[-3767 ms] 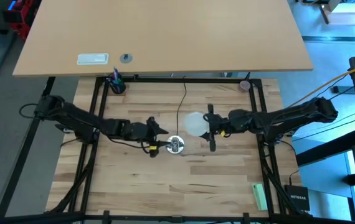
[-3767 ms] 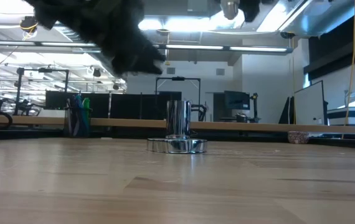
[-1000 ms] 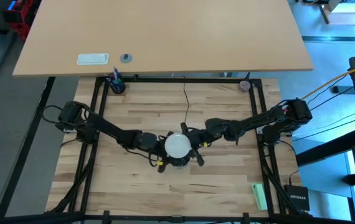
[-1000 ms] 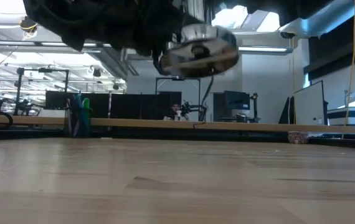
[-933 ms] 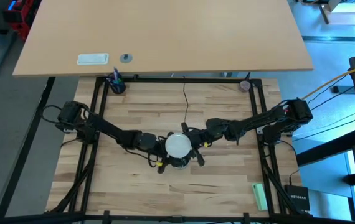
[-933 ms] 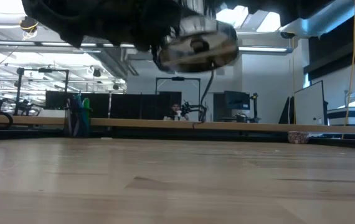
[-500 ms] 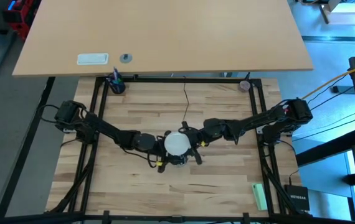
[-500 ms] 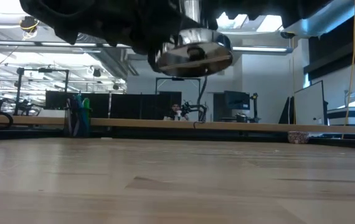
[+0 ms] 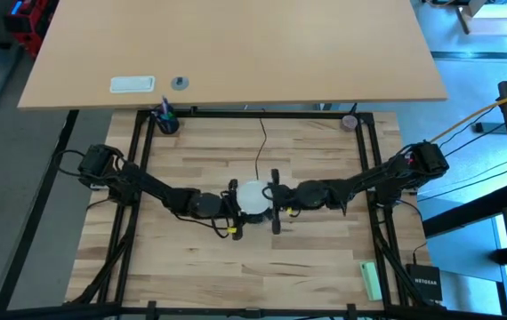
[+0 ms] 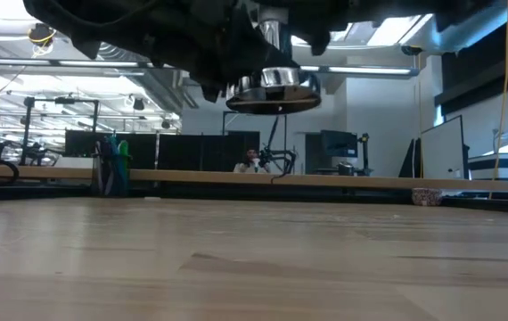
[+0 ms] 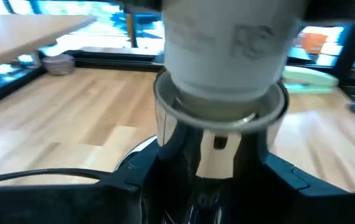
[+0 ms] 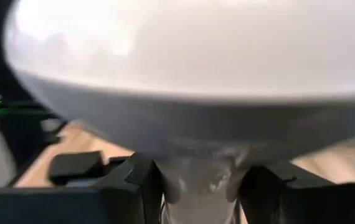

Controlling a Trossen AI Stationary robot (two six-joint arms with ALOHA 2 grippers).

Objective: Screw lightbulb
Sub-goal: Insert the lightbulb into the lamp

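We find both arms meeting over the middle of the wooden desk (image 9: 191,258). The lightbulb (image 9: 253,196) sits between them, held up off the desk. Its frosted globe faces the overhead camera, its pale neck seated in the mouth of the metal socket (image 10: 273,89).

The left claw (image 9: 229,207) pinches the socket's chrome barrel — in the left wrist view the dark fingers (image 11: 134,180) flank the barrel just under the bulb's neck. The right claw (image 9: 274,203) is pinching the bulb low on its neck, fingers (image 12: 134,186) set on either side below the globe. From the low view the socket's shiny base disc hangs clear of the desk, its thin black cord (image 9: 261,147) trailing toward the back rail.

Handling, as we judge it: the bulb looks light and thin-walled, likely fragile, and its smooth frosted surface will probably slip under a hard pinch. The neck is the better hold — narrower, stiffer, closer to the threads — with pressure kept gentle. The socket seems heavier and rigid, a fair thing to brace against while turning. We cannot tell how far the threads have engaged.
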